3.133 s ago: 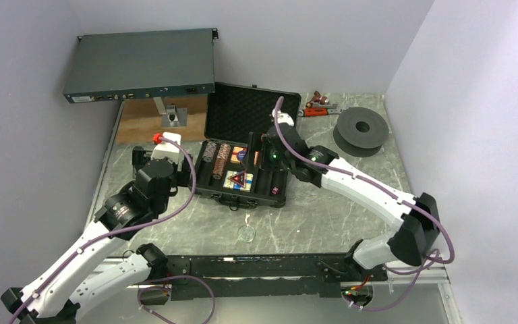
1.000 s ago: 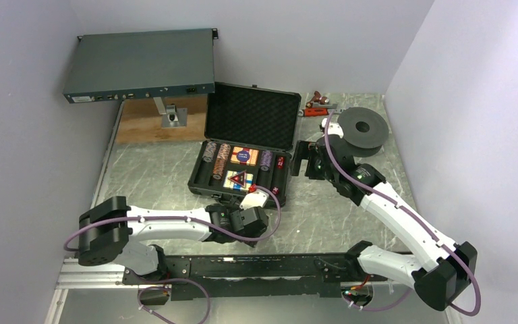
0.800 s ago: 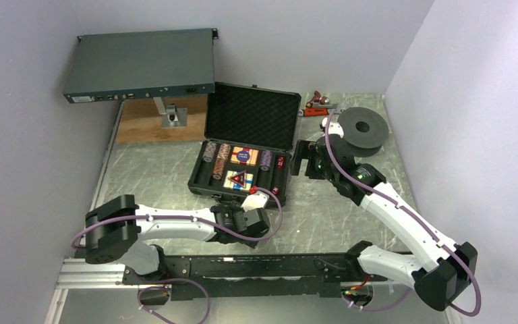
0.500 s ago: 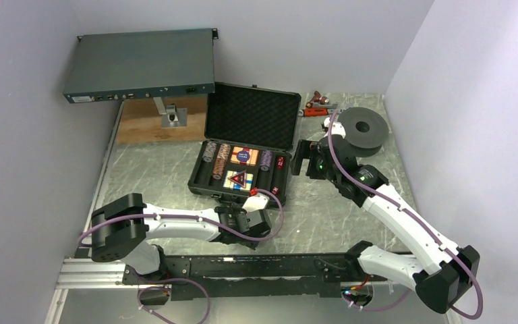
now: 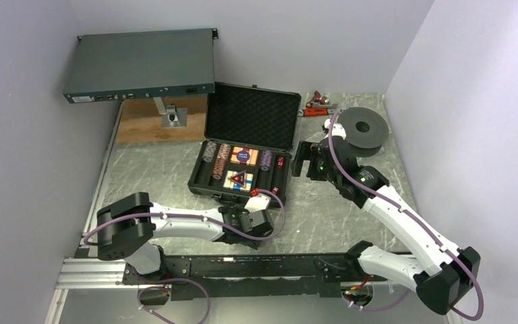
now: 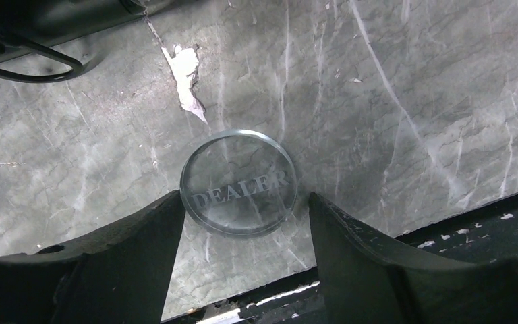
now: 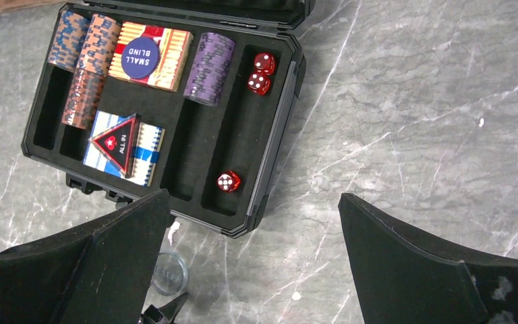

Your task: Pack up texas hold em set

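Down low, left claw [image 6: 244, 200]: open to a middling width, lowered to the table [image 6: 411, 101], with one finger on each side of a clear round dealer button [image 6: 238, 182]; not clamped on it.
Finger contact: one finger [image 6: 141, 256] sits right at the button's rim, touching or nearly so; the other finger [image 6: 364, 256] is just beside the rim, with a sliver of table showing between them.
Dealer button: flat on the table with the word DEALER facing up, outside the case and just in front of its near edge.
Right claw [image 7: 253, 196]: spread wide with nothing between its fingers, hanging above the table by the case's right side.
Case [image 5: 201, 181]: black, open and foam-lined, mid-table; lid [image 5: 251, 118] stands up at the back.
Chips [image 7: 88, 71]: orange and blue striped rows in the left slots; purple row [image 7: 209, 67] further right.
Card decks: red-striped deck [image 7: 168, 50] at the back of the middle bay, with a blue SMALL BLIND disc [image 7: 139, 57] on it; blue deck [image 7: 150, 154] in front, with the black-red triangular ALL IN marker [image 7: 118, 143] on top.
Dice: pair of dice [image 7: 261, 72] at the back of the right slot; third die [image 7: 228, 181] near its front.
Beyond the case: black spool [image 5: 361, 129] at the right rear, near the right arm; grey-blue rack unit [image 5: 141, 64] at the left rear, with a wooden board [image 5: 145, 125] on the table beside it; small red tool [image 5: 317, 102] by the back wall.
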Tool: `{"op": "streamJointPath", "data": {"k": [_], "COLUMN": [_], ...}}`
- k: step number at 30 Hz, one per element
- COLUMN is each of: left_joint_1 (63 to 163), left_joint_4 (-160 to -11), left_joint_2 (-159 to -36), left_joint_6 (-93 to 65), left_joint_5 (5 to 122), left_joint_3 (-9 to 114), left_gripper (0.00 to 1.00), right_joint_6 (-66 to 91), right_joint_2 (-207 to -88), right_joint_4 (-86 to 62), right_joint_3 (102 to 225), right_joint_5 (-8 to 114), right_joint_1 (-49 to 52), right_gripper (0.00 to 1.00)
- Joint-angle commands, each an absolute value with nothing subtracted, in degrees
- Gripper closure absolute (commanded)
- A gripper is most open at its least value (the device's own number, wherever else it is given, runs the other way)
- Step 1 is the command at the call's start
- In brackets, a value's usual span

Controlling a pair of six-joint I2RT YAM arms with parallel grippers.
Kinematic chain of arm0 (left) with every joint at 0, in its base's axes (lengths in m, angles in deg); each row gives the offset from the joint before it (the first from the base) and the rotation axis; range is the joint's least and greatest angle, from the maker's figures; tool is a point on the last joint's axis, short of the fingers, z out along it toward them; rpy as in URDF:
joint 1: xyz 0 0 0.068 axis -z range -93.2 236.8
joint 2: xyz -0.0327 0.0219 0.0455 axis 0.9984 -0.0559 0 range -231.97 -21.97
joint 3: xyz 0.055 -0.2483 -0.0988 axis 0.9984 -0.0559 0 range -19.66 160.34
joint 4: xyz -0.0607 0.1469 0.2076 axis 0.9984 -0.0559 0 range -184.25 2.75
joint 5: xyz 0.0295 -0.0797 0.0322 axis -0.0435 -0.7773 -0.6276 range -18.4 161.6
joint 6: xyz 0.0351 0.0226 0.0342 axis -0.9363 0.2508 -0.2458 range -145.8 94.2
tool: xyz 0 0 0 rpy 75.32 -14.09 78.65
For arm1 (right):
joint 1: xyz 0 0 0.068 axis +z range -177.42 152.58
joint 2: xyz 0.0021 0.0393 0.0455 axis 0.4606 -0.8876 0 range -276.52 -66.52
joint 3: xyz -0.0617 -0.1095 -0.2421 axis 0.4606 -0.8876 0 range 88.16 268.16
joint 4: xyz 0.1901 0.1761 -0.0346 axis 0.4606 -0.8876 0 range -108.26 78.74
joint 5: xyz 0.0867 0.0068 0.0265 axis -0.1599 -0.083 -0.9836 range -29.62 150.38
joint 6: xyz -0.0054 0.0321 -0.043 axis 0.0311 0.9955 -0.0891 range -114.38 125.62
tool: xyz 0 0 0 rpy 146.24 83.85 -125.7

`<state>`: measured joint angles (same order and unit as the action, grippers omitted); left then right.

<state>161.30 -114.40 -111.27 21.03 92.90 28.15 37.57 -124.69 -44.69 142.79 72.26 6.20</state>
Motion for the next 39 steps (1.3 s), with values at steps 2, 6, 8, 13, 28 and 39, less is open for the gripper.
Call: {"op": "streamJointPath", "data": {"k": [2,6,8,13,28,39], "left_joint_1": [161.68,161.68,161.68,161.68,161.68,161.68], "left_joint_4": [-113.19,-112.93,-113.11,-113.31,-114.65,-115.33], "left_joint_2": [-112.58,-112.50,-112.30,-111.71,-112.82,-114.45], "left_joint_6": [22.79,23.21,23.60,24.65,25.65,25.70], "left_joint_5": [92.26,92.15,92.16,92.28,92.72,92.77], "left_joint_3": [28.81,28.50,28.33,27.60,28.32,29.20], "left_gripper": [0.30,0.31,0.30,0.28,0.24,0.28], "right_joint_6": [37.42,37.31,37.35,37.35,37.11,37.00], "right_joint_2": [-123.64,-123.37,-123.28,-123.49,-123.29,-123.51], "right_joint_4": [-44.56,-44.62,-44.42,-44.57,-44.57,-44.57], "right_joint_3": [143.07,143.05,142.80,142.82,142.91,143.18], "right_joint_5": [72.59,72.68,72.60,72.16,71.47,70.78], "right_joint_1": [5.90,5.93,5.97,5.97,5.92,5.91], "right_gripper": [0.00,0.00,0.00,0.00,0.00,0.00]}}
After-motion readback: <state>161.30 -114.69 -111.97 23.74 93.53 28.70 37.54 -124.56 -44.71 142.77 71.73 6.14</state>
